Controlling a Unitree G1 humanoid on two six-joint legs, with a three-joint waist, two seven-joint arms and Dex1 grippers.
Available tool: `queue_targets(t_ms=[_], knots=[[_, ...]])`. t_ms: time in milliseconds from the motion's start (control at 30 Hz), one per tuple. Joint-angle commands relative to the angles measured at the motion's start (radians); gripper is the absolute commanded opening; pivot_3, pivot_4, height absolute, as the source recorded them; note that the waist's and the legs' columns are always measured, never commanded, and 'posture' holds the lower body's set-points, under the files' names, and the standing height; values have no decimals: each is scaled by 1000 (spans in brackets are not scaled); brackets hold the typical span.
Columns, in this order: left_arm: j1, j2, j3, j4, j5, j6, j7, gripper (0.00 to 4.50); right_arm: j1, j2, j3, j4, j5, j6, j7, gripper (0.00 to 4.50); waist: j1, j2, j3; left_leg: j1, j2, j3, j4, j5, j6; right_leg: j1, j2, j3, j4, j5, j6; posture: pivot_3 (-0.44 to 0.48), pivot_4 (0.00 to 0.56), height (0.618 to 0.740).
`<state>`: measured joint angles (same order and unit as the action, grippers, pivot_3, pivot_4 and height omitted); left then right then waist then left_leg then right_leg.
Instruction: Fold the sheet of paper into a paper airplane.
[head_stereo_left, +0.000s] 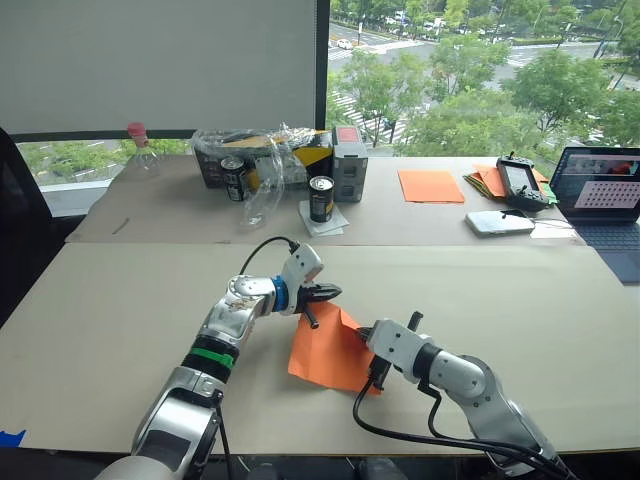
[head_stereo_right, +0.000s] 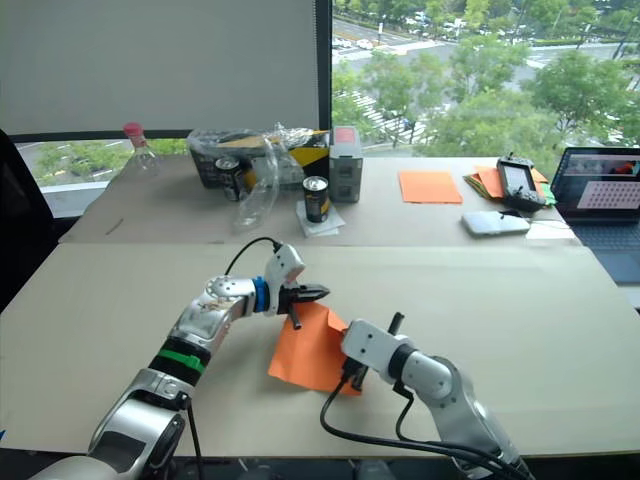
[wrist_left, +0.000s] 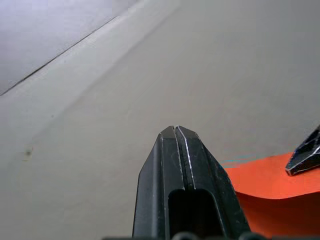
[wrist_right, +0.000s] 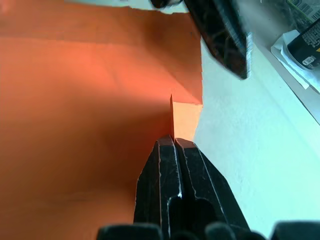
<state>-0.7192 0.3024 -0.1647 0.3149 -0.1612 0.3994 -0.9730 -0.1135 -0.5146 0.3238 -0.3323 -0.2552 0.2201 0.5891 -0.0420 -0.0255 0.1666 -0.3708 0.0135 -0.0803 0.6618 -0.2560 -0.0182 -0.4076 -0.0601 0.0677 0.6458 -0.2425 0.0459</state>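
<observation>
Pale tables (head_stereo_left: 120, 300) before a sunlit window (head_stereo_left: 480, 70).

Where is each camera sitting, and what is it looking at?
Left and right eye views: on the robot's head, facing forward and down over both arms at the table, where the left gripper and right gripper meet the sheet of paper.
Left wrist view: on the left wrist, facing along its shut fingers across the table.
Right wrist view: on the right wrist, facing along its shut fingers at the paper's folded edge.
Shared: both wrist views show the orange paper and the other gripper's black tip.
</observation>
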Motion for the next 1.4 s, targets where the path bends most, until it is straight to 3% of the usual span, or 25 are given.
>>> queue_targets(t_ms=[33,200,500,800,1033,1133,1333,1400], knots=[[-5,19,29,-90,-58,94,-11,0,-9,-11,8,9,-25,-58,-6,50,0,0,0,0,0,0,0,0,0,0,0,0,0,0,0,0,150,720],[-20,9,-5,-169,-83,176,-12,0,-15,-12,18,23,-44,-86,-3,50,2,0,0,0,0,0,0,0,0,0,0,0,0,0,0,0,150,720],[4,5,-224,-189,93,120,48,0,-9,-15,17,35,-65,-108,3,50,1,0,0,0,0,0,0,0,0,0,0,0,0,0,0,0,150,720],[51,8,-314,-143,166,120,58,0,-4,-12,16,33,-82,-110,-2,50,2,0,0,0,0,0,0,0,0,0,0,0,0,0,0,0,150,720],[71,-4,-322,-92,197,122,82,0,-4,-17,-8,19,-94,-138,-18,50,2,0,0,2,0,0,0,0,0,2,0,0,0,0,0,0,150,720],[82,-5,-313,-86,189,126,80,0,20,-38,-36,-34,-74,-136,3,871,5,0,0,2,0,0,0,0,0,3,0,0,0,0,0,0,150,720],[108,7,-270,-98,176,150,100,0,138,-68,-159,-166,12,-106,9,2959,3,0,-1,2,0,0,0,0,0,3,0,0,0,0,0,0,150,720],[120,15,-266,-106,174,152,96,0,149,-45,-218,-190,83,-83,8,2959,-3,0,-1,3,0,0,0,0,0,3,0,0,0,0,0,0,150,720]])
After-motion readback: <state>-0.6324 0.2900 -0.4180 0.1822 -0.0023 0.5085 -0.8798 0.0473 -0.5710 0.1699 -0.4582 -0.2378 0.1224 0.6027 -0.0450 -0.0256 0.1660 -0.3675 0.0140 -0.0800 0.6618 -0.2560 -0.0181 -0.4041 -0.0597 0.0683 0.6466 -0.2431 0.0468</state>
